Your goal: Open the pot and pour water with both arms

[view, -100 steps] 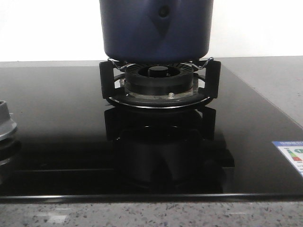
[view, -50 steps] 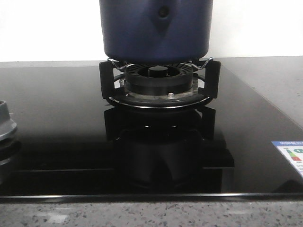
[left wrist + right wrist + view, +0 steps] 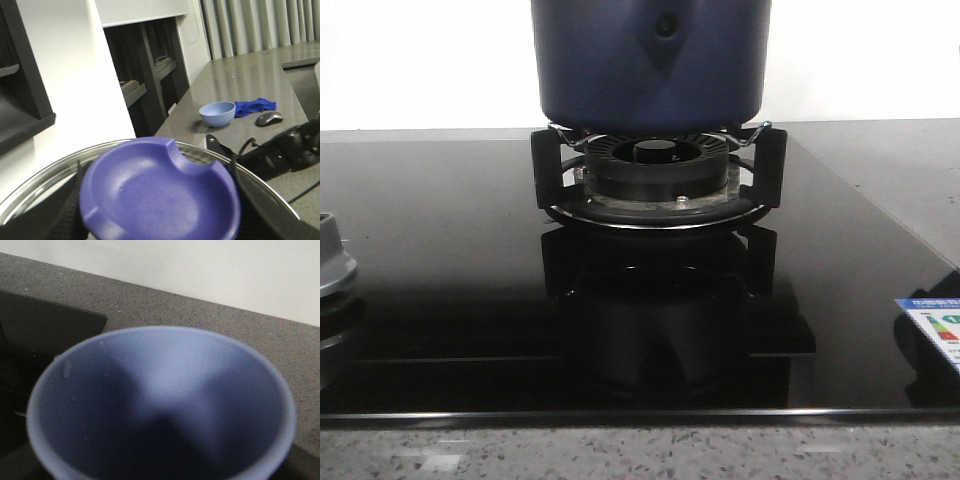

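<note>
I cannot tell either gripper's opening. Left wrist view: a blue-purple notched disc (image 3: 160, 192) over a steel rim (image 3: 45, 177). Right: a pale blue cup (image 3: 160, 405). The dark navy-blue round pot (image 3: 650, 60) sits on the black burner grate (image 3: 658, 180).

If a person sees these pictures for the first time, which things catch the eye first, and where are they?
The dark blue pot stands on the burner grate at the middle back of the black glass cooktop. The left wrist view is filled by a purple-blue dish-shaped lid over a metal rim. The right wrist view is filled by a pale blue cup.
</note>
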Action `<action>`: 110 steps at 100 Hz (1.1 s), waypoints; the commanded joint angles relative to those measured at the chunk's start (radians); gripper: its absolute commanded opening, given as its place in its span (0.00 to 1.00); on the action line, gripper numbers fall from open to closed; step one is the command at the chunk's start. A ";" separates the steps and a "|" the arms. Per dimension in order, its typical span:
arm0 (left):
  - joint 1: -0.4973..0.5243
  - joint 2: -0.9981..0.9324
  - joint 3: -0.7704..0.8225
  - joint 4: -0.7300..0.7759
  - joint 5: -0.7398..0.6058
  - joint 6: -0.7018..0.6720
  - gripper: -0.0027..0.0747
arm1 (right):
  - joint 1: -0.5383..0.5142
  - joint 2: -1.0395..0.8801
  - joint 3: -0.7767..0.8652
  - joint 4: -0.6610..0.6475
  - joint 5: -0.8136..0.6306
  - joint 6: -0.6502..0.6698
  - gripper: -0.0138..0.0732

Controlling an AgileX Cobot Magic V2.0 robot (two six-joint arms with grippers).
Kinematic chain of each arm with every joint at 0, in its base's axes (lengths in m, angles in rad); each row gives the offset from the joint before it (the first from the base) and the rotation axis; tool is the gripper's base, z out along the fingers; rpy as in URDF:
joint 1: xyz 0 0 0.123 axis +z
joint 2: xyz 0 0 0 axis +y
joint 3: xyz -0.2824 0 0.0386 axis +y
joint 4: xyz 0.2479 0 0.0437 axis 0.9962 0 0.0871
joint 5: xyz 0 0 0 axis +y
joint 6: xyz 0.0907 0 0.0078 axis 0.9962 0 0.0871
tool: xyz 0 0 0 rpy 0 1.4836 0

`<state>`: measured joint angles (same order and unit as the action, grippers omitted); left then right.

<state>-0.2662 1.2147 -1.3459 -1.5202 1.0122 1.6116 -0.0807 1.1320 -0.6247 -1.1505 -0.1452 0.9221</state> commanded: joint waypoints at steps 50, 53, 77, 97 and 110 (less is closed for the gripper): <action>0.004 -0.027 -0.034 -0.073 0.052 -0.046 0.41 | -0.007 0.051 -0.025 -0.006 -0.046 0.007 0.44; 0.004 -0.027 -0.034 -0.073 0.052 -0.046 0.41 | -0.007 0.051 -0.025 -0.001 -0.046 0.009 0.45; 0.004 -0.027 -0.034 -0.073 0.054 -0.046 0.41 | -0.007 0.051 -0.025 -0.001 -0.072 0.024 0.73; 0.004 -0.027 -0.034 -0.073 0.056 -0.046 0.41 | -0.007 0.049 -0.025 -0.001 -0.062 0.024 0.77; 0.004 -0.027 -0.034 -0.073 0.056 -0.046 0.41 | -0.007 0.037 -0.023 -0.001 -0.053 0.024 0.77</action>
<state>-0.2662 1.2147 -1.3459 -1.4950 1.0788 1.5736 -0.0807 1.2007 -0.6231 -1.1564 -0.1742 0.9468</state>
